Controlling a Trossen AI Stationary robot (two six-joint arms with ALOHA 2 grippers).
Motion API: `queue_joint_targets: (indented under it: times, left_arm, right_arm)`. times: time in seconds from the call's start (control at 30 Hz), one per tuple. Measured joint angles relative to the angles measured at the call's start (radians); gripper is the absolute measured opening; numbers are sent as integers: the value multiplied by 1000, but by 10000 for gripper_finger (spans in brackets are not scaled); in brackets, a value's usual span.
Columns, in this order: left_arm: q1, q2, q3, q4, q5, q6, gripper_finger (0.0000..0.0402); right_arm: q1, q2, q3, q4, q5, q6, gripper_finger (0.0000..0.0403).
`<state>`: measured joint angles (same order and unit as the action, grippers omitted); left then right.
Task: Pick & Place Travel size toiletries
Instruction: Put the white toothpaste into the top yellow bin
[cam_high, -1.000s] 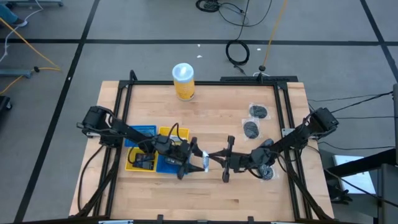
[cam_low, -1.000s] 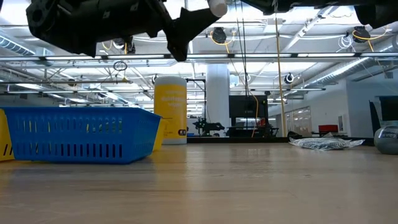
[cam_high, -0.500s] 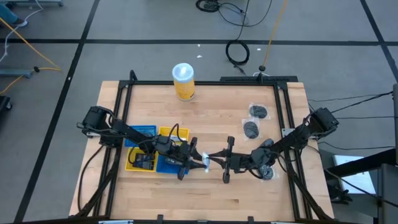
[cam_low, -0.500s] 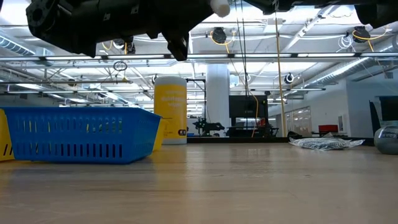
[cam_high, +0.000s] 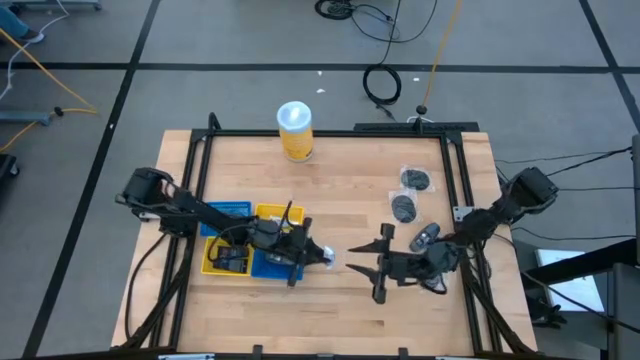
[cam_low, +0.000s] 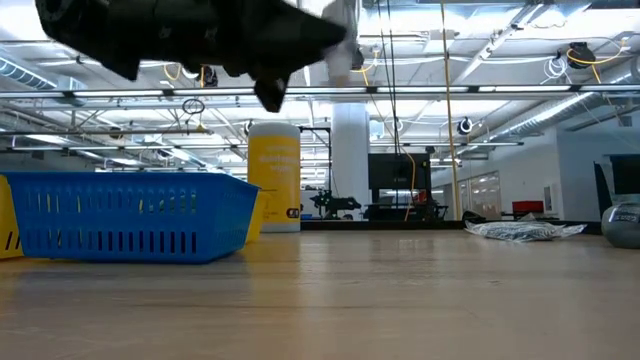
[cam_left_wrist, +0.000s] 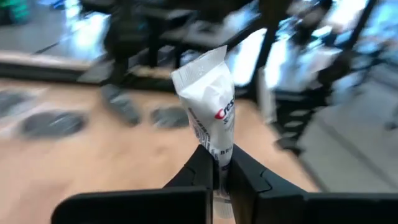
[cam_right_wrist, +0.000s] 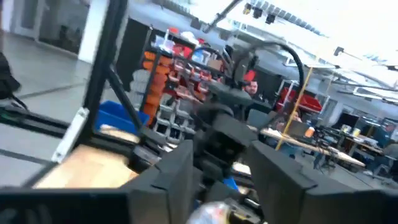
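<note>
The left end effector (cam_high: 326, 257) is clamped on a small white toothpaste tube (cam_left_wrist: 210, 106), held above the table (cam_high: 330, 190) just right of the blue tray (cam_high: 268, 262). The right end effector (cam_high: 372, 268) is held apart from it, fingers spread and empty. Three wrapped dark toiletries (cam_high: 404, 208) are seen lying on the table's right side.

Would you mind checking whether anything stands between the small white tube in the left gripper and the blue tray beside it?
Nothing visible does. The left gripper is shut on the white tube, raised above the table just beside the blue tray. The right gripper is open and sits on the tube's far side from the tray.
</note>
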<state>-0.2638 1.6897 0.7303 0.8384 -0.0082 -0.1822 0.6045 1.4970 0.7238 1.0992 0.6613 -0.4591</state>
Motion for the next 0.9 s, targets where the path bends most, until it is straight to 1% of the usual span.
queue_joint_targets:
  times: [0.03, 0.13, 0.27, 0.33, 0.4, 0.47, 0.53, 0.6, 0.63, 0.8, 0.9]
  left_arm:
    - [0, -31, 0, -65, -40, 0, 18]
    - [0, -154, 0, -331, -194, 0, 14]
    - [0, -317, 0, -725, -410, -34, 7]
    - [0, -371, 0, -893, -479, -79, 9]
    - [1, -404, 0, -1021, -531, -117, 17]
    - [0, -412, 0, -1118, -580, -143, 24]
    - [1, -401, 0, -1174, -614, -156, 25]
    - [9, -376, 0, -1191, -611, -155, 22]
    - [12, -364, 0, -1203, -592, -150, 19]
    - [36, -296, 0, -1212, -418, -130, 13]
    - [55, -254, 0, -1210, -355, -127, 23]
  right_arm:
    - [10, -10, 0, -8, 0, -4, 160]
    - [34, -18, 0, -32, -3, -19, 177]
    - [39, -19, 0, -27, -3, -25, 182]
    - [39, -19, 0, -29, -3, -25, 179]
    - [36, -19, 0, -29, -3, -25, 175]
    - [32, -19, 0, -29, -3, -25, 172]
    - [30, -19, 0, -30, -3, -14, 169]
    - [25, -19, 0, -31, -3, -2, 167]
    - [25, -19, 0, -34, -3, 2, 167]
    - [25, -19, 0, -36, -3, 6, 169]
    - [25, -19, 0, -43, -3, 6, 168]
